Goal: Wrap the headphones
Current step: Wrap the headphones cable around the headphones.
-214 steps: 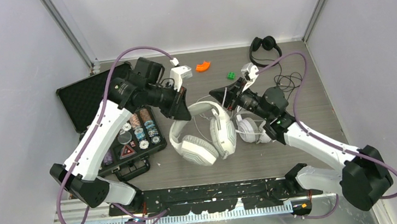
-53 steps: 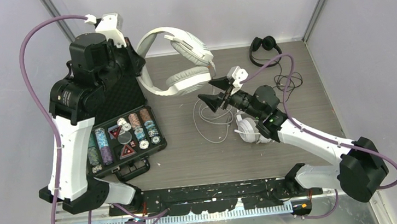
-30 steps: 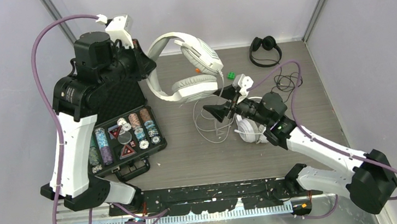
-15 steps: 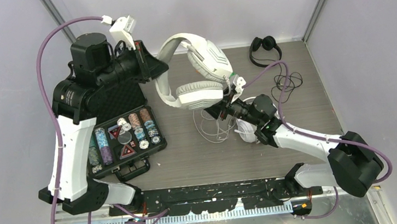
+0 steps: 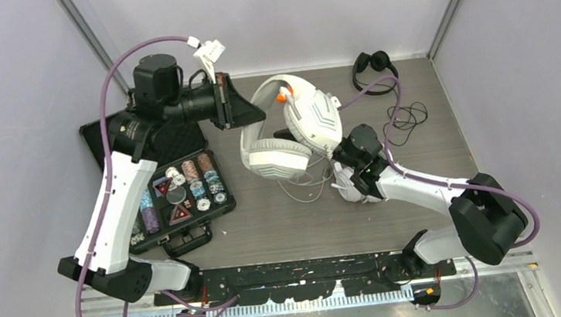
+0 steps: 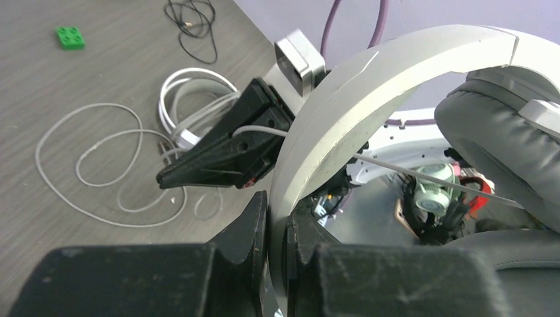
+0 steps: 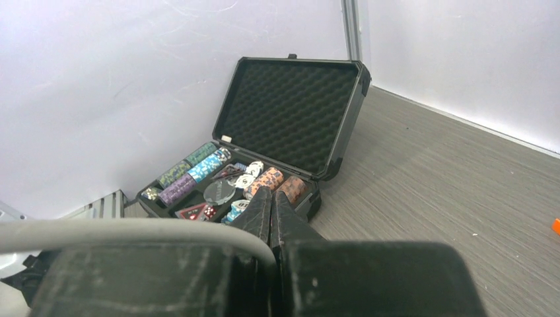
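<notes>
Left gripper (image 6: 276, 210) pinching white headset (image 6: 370, 86), held aloft

Grey wood-grain table (image 5: 306, 218) — white headset (image 5: 312, 120), black headset (image 5: 374, 62), green brick (image 6: 69, 36), black case (image 5: 116, 139) of multicoloured chips (image 5: 187, 187)

Three headphones: white headset (image 5: 277, 159), pale headset (image 5: 346, 189), black headset (image 5: 374, 64). One chip case (image 7: 290, 112), one green block (image 6: 69, 36), one orange piece (image 5: 284, 94).
</notes>
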You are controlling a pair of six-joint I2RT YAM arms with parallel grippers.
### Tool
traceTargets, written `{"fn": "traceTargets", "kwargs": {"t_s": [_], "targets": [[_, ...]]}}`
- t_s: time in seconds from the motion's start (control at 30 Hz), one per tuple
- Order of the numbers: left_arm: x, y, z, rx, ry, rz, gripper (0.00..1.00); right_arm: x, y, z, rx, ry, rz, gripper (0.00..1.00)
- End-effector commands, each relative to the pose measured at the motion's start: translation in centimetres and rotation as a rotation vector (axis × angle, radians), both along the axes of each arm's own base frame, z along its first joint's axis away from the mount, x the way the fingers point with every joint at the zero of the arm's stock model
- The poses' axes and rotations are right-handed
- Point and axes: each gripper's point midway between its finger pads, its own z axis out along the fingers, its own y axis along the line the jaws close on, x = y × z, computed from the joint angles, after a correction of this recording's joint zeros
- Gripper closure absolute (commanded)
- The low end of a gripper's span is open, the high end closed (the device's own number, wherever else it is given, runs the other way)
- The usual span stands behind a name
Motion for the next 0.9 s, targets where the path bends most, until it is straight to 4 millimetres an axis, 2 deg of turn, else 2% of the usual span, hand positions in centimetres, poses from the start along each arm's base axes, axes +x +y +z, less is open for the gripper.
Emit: {"fn": "traceTargets", "kwargs": {"t_s": [0.0, 0.1, 0.27, 0.47, 0.57, 0.7, 0.87], "targets": [[-3.4, -0.9, 2.4, -0.112, -0.045, -0.175, 1.00, 0.7, 0.3, 2.5, 0.054, -0.037, -0.002, 1.00], [-3.1, -1.1, 0.6, -0.093, 0.000, -0.181, 1.00, 0.8, 0.6, 2.8, 0.065, -0.037, 0.009, 1.00], [-5.0, -1.6, -0.9, -0.078, 0.014, -0.297, 1.00, 0.9, 0.3, 3.3, 0.073, -0.040, 0.002, 1.00], [-6.1, -0.3, -4.7, 0.071, -0.044, -0.346, 1.00, 1.3, -2.1, 3.2, 0.067, 0.024, -0.006, 1.00], [-5.7, 0.2, -6.8, 0.199, -0.139, -0.337, 1.00, 0.3, -3.4, 3.0, 0.058, 0.082, 0.014, 1.00], [-4.6, 0.8, -9.3, 0.402, -0.244, -0.322, 1.00, -1.2, -4.2, 1.6, -0.062, 0.185, 0.030, 1.00], [-1.3, 2.9, -11.8, 0.686, -0.310, -0.221, 1.00, -3.4, -5.2, 0.6, -0.209, 0.307, 0.053, 1.00]]}}
